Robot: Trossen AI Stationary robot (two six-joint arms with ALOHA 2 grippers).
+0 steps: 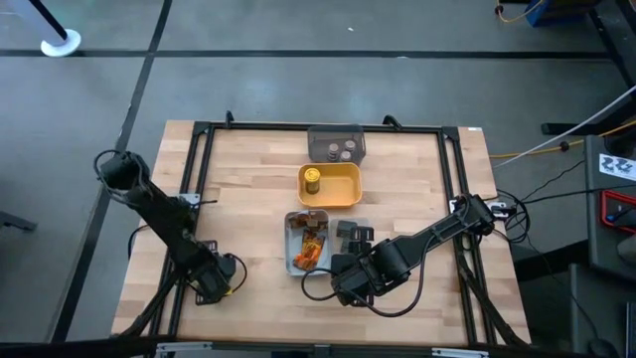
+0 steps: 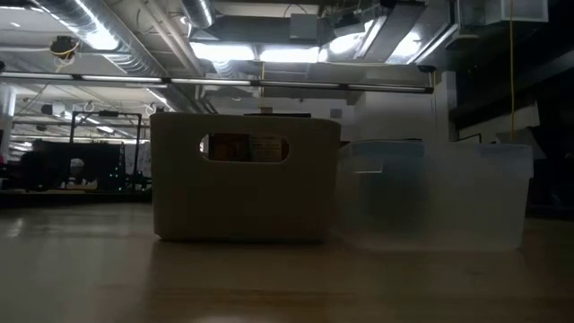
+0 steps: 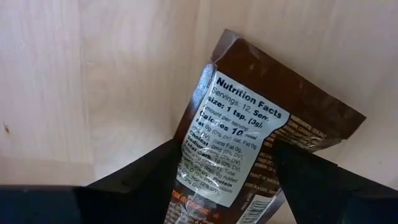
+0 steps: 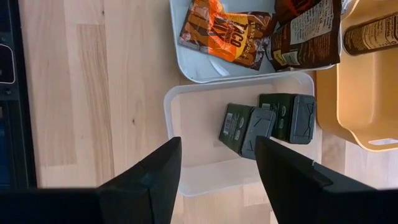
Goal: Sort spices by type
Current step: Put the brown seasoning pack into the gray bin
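Note:
A brown foil packet lies flat on the bare wood at the table's near left, its nutrition label up. My left gripper points down over the packet's near end, open, one finger on each side. My right gripper hangs open with nothing in it above the clear tray, where two dark green cube boxes lie. Orange and brown packets lie in the pale-blue tray. A yellow-lidded jar stands in the yellow tray. Three round jars sit in the grey tray. My left gripper straddles the near end of the brown packet from above, fingers pointing down. The packet fills the gap between them, and I cannot tell whether the fingers touch it. The packet rests flat on the table.
The four trays cluster at the table's middle, from the far edge toward the near edge. Bare wood lies to the left around my left gripper and at the far right. A black frame rims the tabletop. My right gripper is near the front edge.

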